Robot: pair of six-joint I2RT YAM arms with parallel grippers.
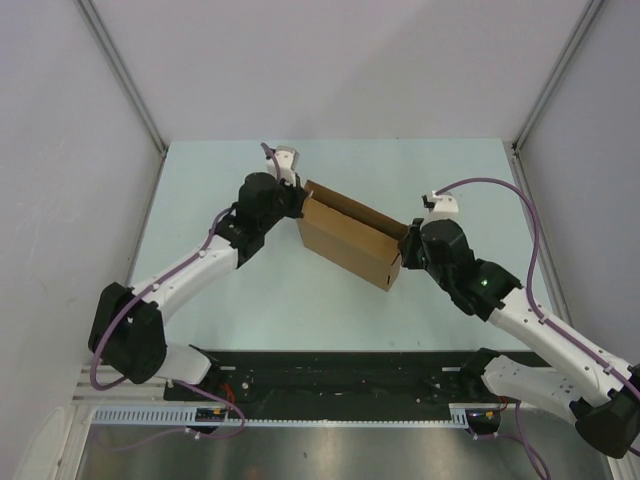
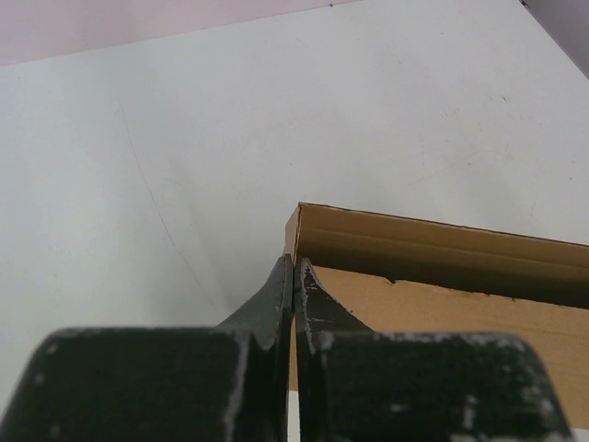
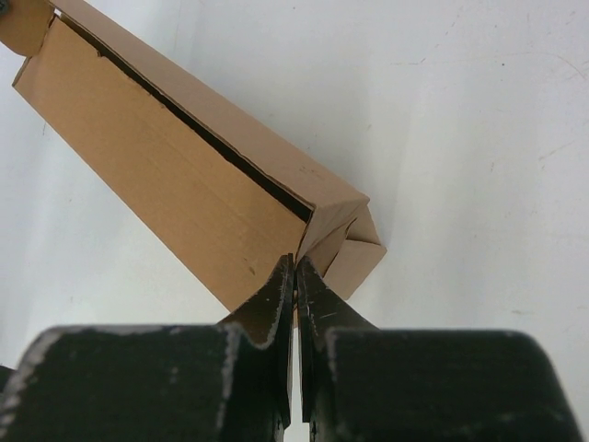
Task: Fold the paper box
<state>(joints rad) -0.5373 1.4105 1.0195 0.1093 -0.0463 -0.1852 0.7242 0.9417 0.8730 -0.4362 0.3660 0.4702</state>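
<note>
The paper box is plain brown cardboard, long and narrow, held up slantwise above mid-table between both arms. My left gripper is at its far-left end. In the left wrist view the left gripper is shut, with the thin end wall of the paper box pinched between its fingers. My right gripper is at the near-right end. In the right wrist view the right gripper is shut on the corner edge of the paper box, beside folded end flaps. A dark slit runs along the box's long seam.
The pale green table is bounded by white walls on three sides. A black rail with the arm bases runs along the near edge. Purple cables loop beside each arm.
</note>
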